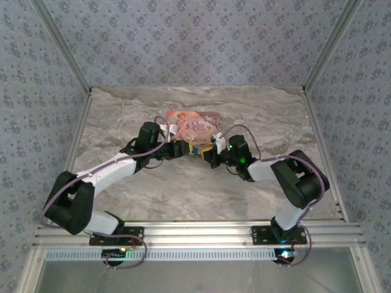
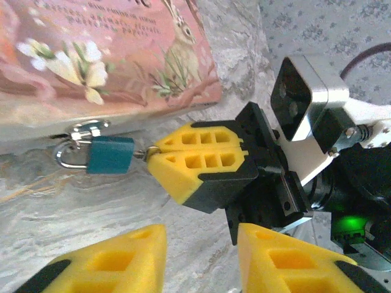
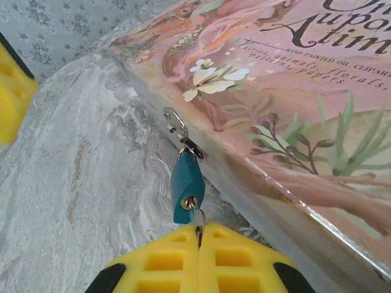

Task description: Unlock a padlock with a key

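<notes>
On the table (image 1: 183,195) the packet (image 1: 192,122) lies at 12 o'clock of the spot where the two arms meet. The left gripper (image 1: 185,148) is at 9 o'clock of that spot and the right gripper (image 1: 208,154) at 3 o'clock. In the left wrist view the padlock (image 2: 110,155) is hooked to the clasp on the packet's near edge. The packet is at 12 o'clock of it and the right gripper at 3 o'clock, fingertips pressed together on the key (image 2: 148,152), which meets the padlock's end. The left gripper's parted fingers (image 2: 116,259) sit at 6 o'clock, apart from the padlock.
</notes>
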